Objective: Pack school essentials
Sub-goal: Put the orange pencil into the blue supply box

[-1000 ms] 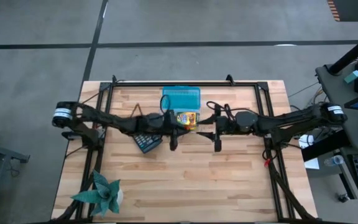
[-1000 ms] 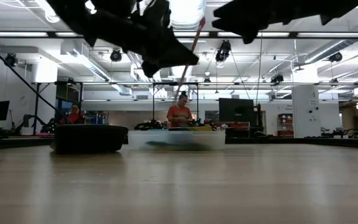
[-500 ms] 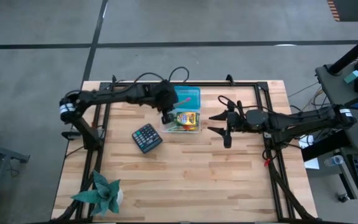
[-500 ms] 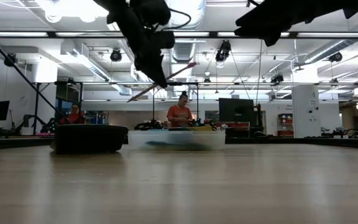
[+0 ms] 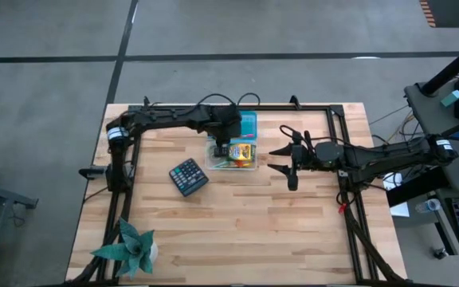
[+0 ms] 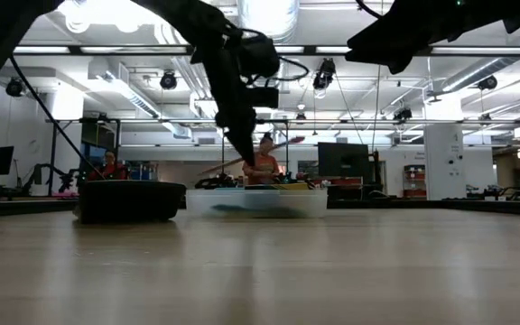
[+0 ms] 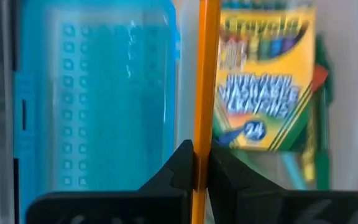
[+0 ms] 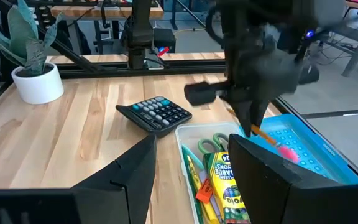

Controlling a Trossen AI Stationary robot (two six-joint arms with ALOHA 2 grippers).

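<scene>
Pencil (image 7: 204,74) pinched in left gripper (image 7: 196,168) over box (image 5: 231,159).

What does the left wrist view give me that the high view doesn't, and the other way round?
Only the left wrist view shows the left gripper pinching an orange pencil between its fingers, over the seam between the blue lid and the crayon pack.

Only the high view shows the calculator, the plant at the table's near corner, and the right gripper waiting open beside the case.

Both show the blue lid and the crayon pack in the case.
</scene>
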